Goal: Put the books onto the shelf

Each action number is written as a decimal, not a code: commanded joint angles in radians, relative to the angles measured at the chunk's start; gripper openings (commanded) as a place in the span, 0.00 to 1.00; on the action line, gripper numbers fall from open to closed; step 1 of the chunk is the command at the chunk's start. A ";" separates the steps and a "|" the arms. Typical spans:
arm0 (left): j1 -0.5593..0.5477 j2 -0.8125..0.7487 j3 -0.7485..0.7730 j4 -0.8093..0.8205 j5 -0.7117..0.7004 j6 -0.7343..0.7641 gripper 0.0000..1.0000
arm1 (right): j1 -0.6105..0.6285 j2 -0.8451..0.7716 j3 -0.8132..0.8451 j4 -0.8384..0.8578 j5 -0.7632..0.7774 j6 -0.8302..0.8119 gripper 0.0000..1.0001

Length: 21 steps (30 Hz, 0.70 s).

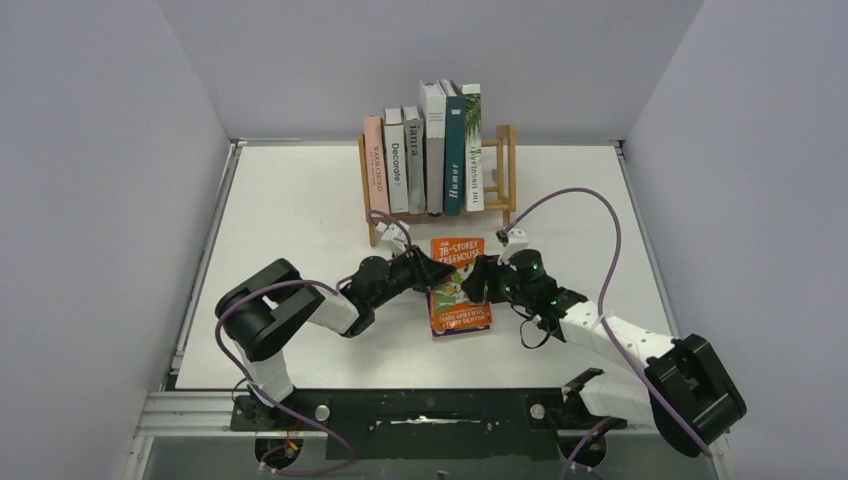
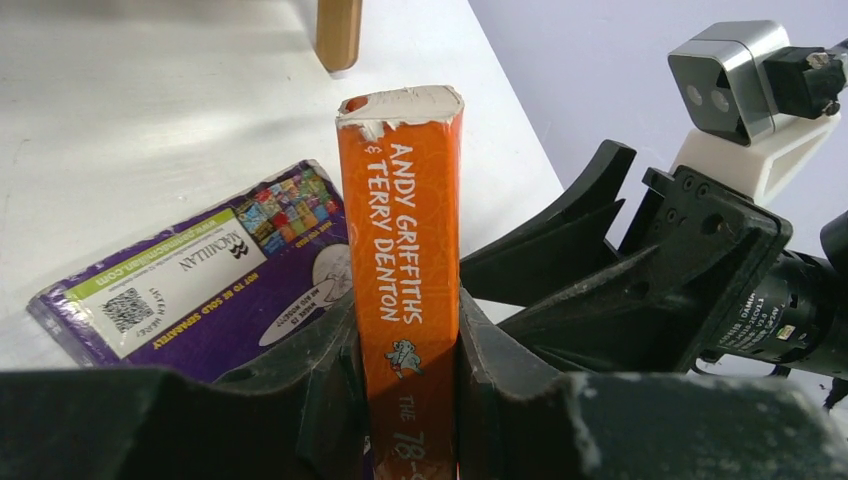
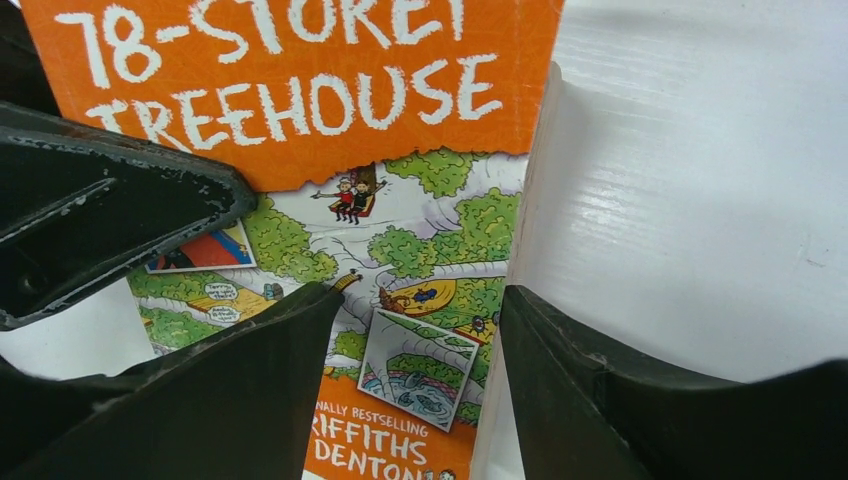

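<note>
The orange book [image 1: 460, 285] is held above the table [image 1: 300, 200] near the shelf [image 1: 511, 170]; the left fingers [image 2: 310, 395] clench its spine, the right fingers [image 3: 250, 380] straddle its page edge, grip unclear

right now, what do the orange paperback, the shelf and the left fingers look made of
The orange paperback: paper, glossy printed card cover; the spine's top is torn to white fibre.
The shelf: light wood, seemingly unpainted with a smooth finish; even tan colour.
The left fingers: probably hard black plastic, matte, with scuffed pale edges; metal cannot be ruled out.
</note>
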 commanded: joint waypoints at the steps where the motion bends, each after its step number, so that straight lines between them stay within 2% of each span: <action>1: -0.034 -0.114 0.069 0.029 0.084 0.004 0.00 | 0.028 -0.103 0.047 -0.076 0.063 -0.010 0.64; 5: -0.071 -0.218 0.112 -0.148 0.042 0.069 0.00 | 0.023 -0.242 0.080 -0.252 0.221 -0.012 0.74; 13: -0.171 -0.375 0.309 -0.502 -0.085 0.183 0.00 | 0.011 -0.543 0.163 -0.467 0.510 0.039 0.77; 16: -0.209 -0.387 0.404 -0.617 -0.167 0.246 0.00 | 0.010 -0.584 0.193 -0.526 0.617 0.049 0.77; 21: -0.230 -0.330 0.605 -0.767 -0.263 0.368 0.00 | 0.009 -0.538 0.251 -0.620 0.755 0.079 0.77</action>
